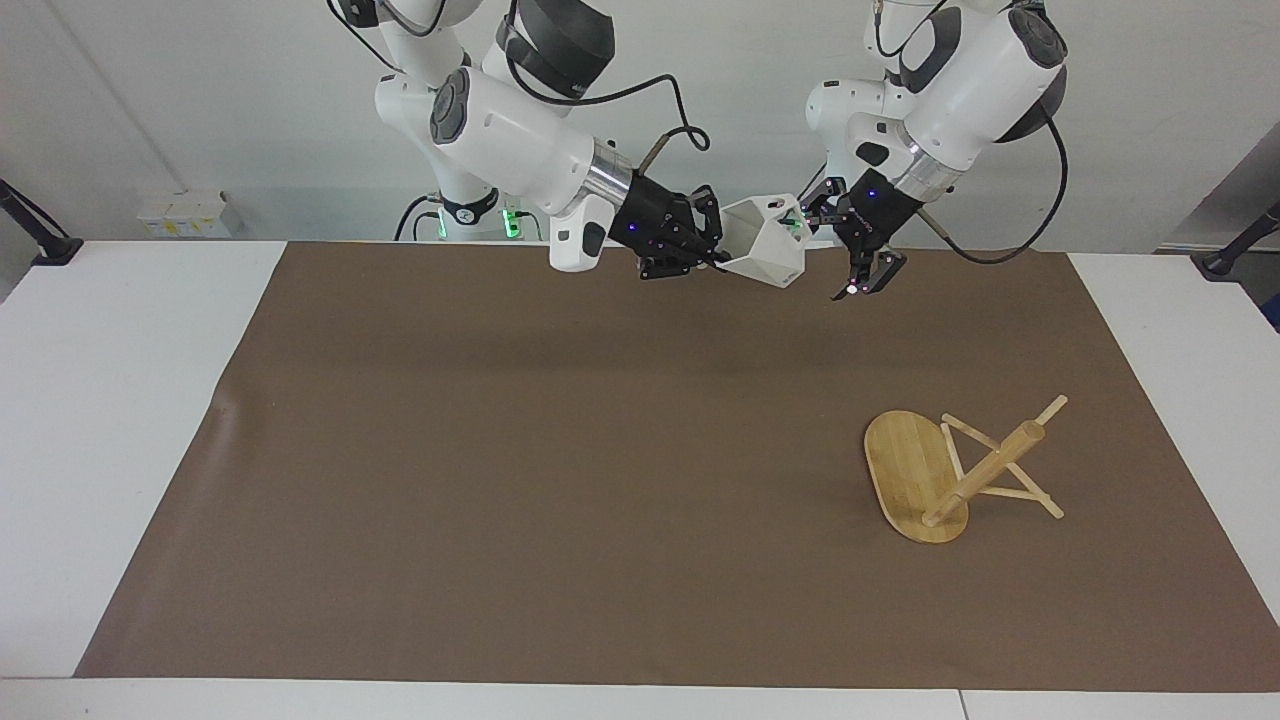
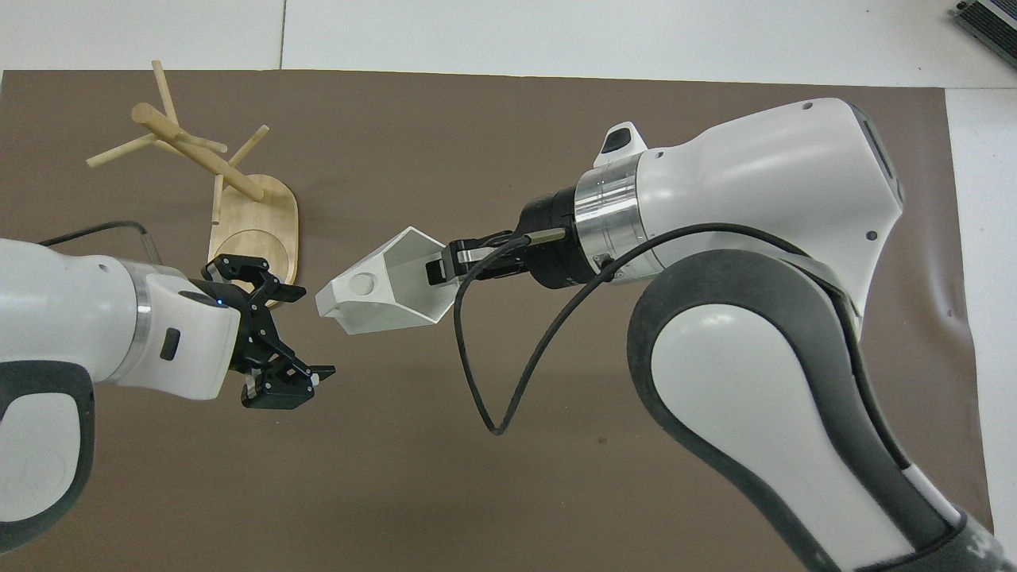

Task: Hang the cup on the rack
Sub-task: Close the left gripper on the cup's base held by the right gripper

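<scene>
The brown mat (image 1: 560, 480) is covering most of the white table (image 1: 120, 420), and nearly all of it is lying bare between the arms and the edge farthest from the robots. The right arm is stretching out level above the strip of mat nearest the robots, its right gripper (image 1: 712, 262) clamping tight on the rim wall of the cup (image 1: 765, 242), one finger inside the mouth. The cup is hanging in the air on its side, its base pointing toward the left gripper (image 1: 845, 245) and its pierced handle (image 2: 361, 284) facing upward. The left arm is bending down beside it, the left gripper gaping wide with nothing in it, just clear of the cup's base. The rack (image 1: 950, 470) is standing upright toward the left arm's end, its oval base (image 1: 905, 470) lying flat on the mat and its post (image 1: 985, 470) rising up, pegs sticking out in the air.
</scene>
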Robot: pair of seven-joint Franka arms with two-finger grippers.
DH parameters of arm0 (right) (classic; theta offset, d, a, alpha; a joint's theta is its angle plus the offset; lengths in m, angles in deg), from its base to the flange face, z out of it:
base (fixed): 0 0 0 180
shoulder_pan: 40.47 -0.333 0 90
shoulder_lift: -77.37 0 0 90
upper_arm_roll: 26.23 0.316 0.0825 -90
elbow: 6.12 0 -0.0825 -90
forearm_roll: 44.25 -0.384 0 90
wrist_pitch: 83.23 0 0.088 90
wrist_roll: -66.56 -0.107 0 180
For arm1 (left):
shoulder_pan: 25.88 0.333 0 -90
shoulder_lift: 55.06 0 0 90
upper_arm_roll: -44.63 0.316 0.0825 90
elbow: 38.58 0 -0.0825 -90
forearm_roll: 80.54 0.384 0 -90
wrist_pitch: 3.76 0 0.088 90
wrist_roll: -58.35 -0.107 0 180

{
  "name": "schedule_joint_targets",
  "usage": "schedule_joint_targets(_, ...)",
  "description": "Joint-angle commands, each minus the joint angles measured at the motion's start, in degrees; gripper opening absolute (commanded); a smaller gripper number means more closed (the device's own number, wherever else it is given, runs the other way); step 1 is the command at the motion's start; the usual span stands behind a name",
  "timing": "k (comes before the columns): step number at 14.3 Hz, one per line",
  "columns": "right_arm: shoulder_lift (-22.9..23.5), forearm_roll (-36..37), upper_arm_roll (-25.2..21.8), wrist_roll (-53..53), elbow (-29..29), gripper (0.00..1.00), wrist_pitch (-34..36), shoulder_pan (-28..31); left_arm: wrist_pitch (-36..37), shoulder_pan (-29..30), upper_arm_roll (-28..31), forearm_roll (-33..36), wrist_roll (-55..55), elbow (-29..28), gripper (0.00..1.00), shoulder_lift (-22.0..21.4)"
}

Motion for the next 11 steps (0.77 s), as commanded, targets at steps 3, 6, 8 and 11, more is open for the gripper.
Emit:
schedule_joint_targets(3,0.3,-1.8,1.9,-1.6,0.0,0.00,-3.0,0.8,-6.3,0.9,1.3,-6.1,-10.2,-10.0,1.00,-6.3)
schedule_joint_targets(6,0.8,-1.8,2.0,-3.2,-0.1,0.00,-5.3,0.2,-11.4,2.3,1.4,-9.8,-16.7,-13.1,1.00,-5.9)
schedule_joint_targets(8,1.0,-2.2,2.0,-3.4,-0.1,0.00,-5.4,0.2,-12.9,3.3,1.4,-16.0,-21.0,-13.8,1.00,-4.7)
schedule_joint_targets(11,1.0,-2.7,2.0,-3.4,-0.1,0.00,-5.2,0.2,-14.5,2.5,1.3,-21.8,-19.2,-13.2,1.00,-4.5)
